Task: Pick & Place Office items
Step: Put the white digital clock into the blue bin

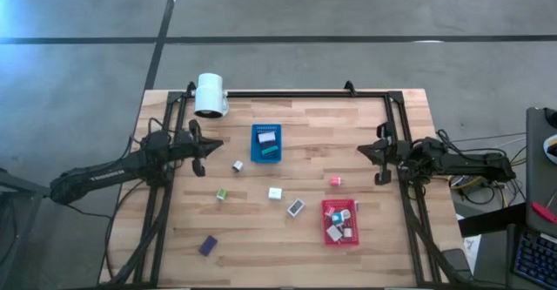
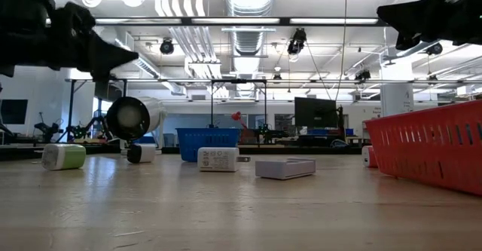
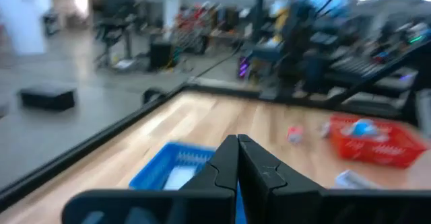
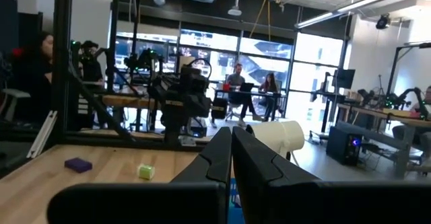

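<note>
both sets of jaws are sitting pressed together and holding nothing, the left gripper [image 1: 202,155] and right gripper [image 1: 380,158] hovering at opposite sides of the tabletop [image 1: 261,246]. no pick is under way yet, with office items lying loose mid-tabletop, like the white block [image 1: 275,193]; next, one arm is needing to spread its jaws and descend over one.

text: none readable | labels – none | signs – none

Office items [image 1: 275,193] scattered on table, in trays
</note>
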Motion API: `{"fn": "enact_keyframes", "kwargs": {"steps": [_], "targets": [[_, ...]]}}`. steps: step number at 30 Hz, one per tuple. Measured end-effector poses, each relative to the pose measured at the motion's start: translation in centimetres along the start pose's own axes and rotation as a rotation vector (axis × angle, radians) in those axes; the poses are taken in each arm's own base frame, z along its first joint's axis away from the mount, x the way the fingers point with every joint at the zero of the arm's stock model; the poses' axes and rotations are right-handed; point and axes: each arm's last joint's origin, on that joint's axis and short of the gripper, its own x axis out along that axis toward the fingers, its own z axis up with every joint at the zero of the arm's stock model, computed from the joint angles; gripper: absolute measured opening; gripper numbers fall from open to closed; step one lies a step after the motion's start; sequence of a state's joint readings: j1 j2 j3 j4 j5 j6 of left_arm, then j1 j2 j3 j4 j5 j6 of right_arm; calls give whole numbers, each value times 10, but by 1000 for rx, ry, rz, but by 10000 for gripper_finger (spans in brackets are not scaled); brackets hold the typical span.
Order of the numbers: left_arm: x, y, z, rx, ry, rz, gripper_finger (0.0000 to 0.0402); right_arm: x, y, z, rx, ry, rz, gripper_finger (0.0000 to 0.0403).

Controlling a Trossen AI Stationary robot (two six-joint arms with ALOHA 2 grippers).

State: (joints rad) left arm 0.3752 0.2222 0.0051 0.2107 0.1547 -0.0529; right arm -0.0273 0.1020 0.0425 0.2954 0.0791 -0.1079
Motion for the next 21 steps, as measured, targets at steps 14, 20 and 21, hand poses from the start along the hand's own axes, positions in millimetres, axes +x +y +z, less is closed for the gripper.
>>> {"fn": "enact_keyframes", "kwargs": {"steps": [14,20,21], "targets": [[44,-20,69,2,42,-159,3,0,0,0,28,-1,0,8],[105,-31,87,41,241,-203,13,0,0,0,30,1,1,8],[118,-32,88,53,282,-210,14,0,0,0,30,3,1,8]]}}
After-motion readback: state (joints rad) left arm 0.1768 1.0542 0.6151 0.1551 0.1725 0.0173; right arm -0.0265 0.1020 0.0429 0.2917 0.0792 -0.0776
